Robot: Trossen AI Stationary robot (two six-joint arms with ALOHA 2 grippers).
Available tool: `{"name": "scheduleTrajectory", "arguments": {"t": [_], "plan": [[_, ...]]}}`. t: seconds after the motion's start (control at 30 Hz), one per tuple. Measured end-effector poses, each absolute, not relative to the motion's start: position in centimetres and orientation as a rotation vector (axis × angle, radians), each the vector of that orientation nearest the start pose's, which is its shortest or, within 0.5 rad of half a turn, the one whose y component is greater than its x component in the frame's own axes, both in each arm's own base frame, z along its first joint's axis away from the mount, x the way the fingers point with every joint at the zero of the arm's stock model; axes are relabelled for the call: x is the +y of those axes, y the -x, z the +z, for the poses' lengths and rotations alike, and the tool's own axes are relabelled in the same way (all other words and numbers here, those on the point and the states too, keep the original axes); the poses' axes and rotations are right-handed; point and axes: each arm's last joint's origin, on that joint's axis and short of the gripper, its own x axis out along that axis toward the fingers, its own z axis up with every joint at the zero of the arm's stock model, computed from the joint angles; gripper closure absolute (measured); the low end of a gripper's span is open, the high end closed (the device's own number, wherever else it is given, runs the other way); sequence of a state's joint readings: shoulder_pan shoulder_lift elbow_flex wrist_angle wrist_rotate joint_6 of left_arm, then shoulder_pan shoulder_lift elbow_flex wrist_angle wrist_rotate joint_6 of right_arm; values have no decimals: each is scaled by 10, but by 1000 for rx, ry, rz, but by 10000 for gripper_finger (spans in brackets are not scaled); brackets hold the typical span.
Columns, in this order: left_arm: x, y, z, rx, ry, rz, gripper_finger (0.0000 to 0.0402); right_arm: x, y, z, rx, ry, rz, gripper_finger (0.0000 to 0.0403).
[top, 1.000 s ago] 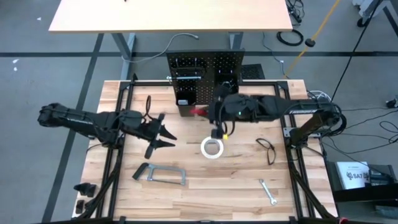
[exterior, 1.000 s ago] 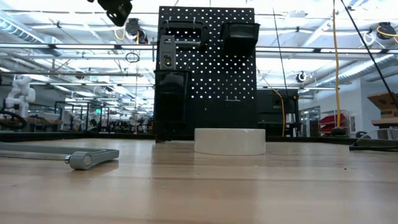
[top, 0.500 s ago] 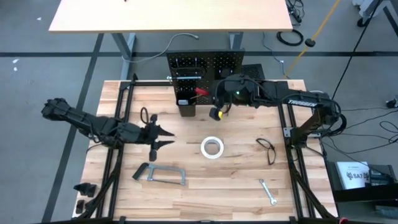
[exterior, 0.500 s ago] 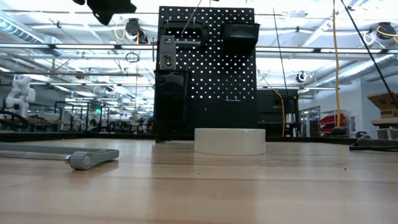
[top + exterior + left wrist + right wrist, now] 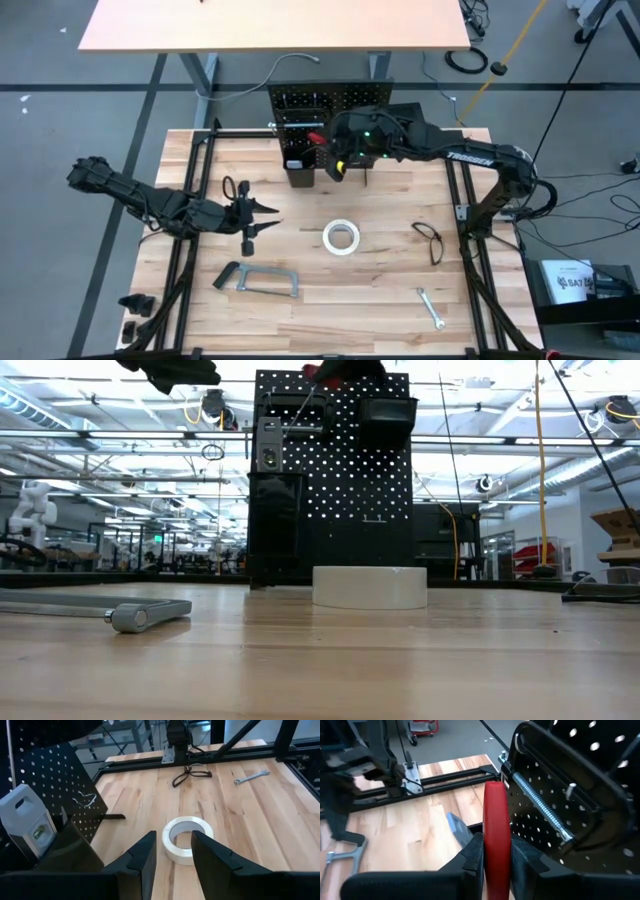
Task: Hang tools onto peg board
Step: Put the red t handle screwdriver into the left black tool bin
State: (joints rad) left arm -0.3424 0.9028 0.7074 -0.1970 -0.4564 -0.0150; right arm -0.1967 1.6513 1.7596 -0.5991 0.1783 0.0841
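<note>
High view: the peg board [image 5: 330, 100] stands at the upper centre of the desk [image 5: 390, 300]. The right gripper [image 5: 335, 158] sits just in front of the board, its jaws closed on a red-handled tool [image 5: 316, 137] beside the board's lower bin [image 5: 300, 172]. The left gripper [image 5: 262, 216] hovers at left centre, jaws parted and holding nothing. A white tape roll [image 5: 341, 237] lies at centre, a grey hacksaw [image 5: 258, 279] at lower left, black safety glasses [image 5: 430, 243] at right, and a small wrench [image 5: 431, 308] at lower right.

Low view: the tape roll [image 5: 370, 587] rests in front of the board [image 5: 335, 480]; the hacksaw [image 5: 100, 607] lies at left. A red tip [image 5: 312, 372] shows at the board's top edge.

Left wrist view: 2 spread fingers [image 5: 137, 860] frame the tape roll [image 5: 186, 839]; safety glasses [image 5: 190, 772] and wrench [image 5: 252, 776] lie beyond.

Right wrist view: the fingers [image 5: 472, 857] clamp the red handle [image 5: 496, 835] beside the perforated board [image 5: 580, 785], near a threaded screw [image 5: 540, 802].
</note>
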Motion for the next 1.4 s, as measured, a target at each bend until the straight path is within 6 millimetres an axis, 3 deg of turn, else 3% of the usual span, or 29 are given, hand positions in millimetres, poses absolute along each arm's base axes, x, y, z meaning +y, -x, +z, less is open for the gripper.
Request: {"name": "scheduleTrajectory", "arguments": {"t": [0.3,0.53,0.7,1.13,1.4], "plan": [[-53,-187,283,393,-149,116,275,-91,-372,398,487,-73,-412,349],[-53,-187,283,392,-146,108,275,-97,-383,423,533,-65,-416,349],[-53,-187,283,393,-146,108,275,-100,-394,429,597,-71,-394,349],[-53,-186,281,418,-156,105,275,-107,-419,400,734,-84,-370,349],[-54,-186,281,420,-151,83,275,-107,-418,400,743,-87,-371,349]]}}
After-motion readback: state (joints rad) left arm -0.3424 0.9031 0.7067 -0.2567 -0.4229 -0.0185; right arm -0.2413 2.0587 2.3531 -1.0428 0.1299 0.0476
